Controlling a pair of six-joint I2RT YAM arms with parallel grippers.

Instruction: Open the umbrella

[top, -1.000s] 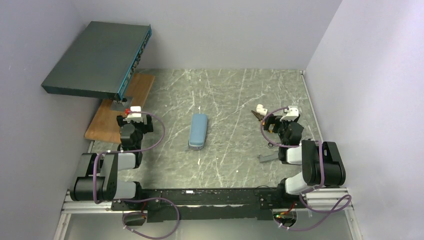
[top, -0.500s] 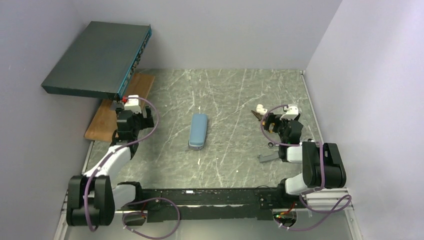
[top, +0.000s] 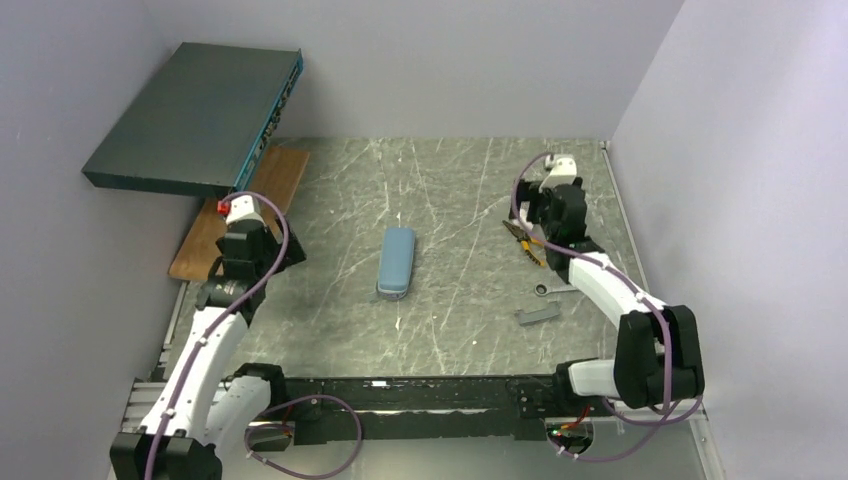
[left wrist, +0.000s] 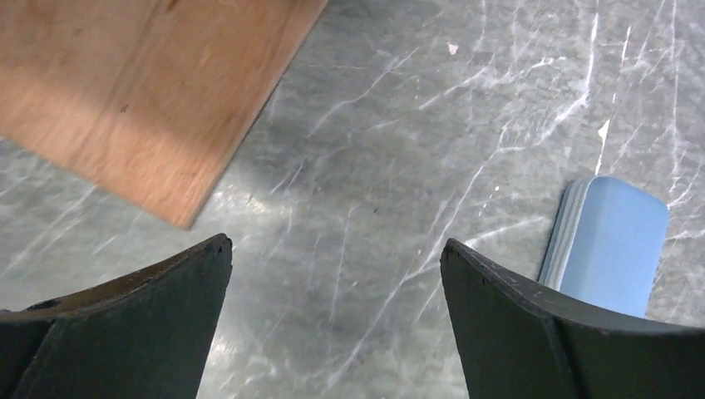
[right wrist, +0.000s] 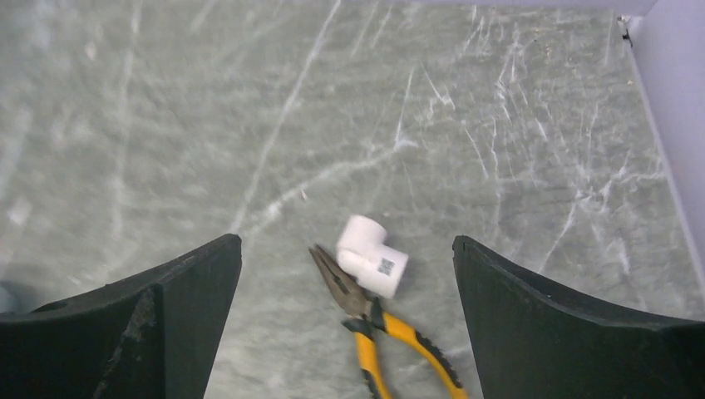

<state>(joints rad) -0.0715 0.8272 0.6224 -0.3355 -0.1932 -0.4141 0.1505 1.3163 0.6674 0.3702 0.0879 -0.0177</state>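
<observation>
Both arms have stretched forward while the umbrella point(top: 396, 262) stayed put. A wooden board point(left wrist: 141, 91) lies left of it, with yellow pliers point(right wrist: 391, 332) and a white pipe elbow point(right wrist: 372, 258) well to its right. It lies flat on the surface point(top: 460, 190), its long axis near-to-far. The left claw point(left wrist: 337, 249) and right claw point(right wrist: 341, 239) gape wide, holding nothing.
</observation>
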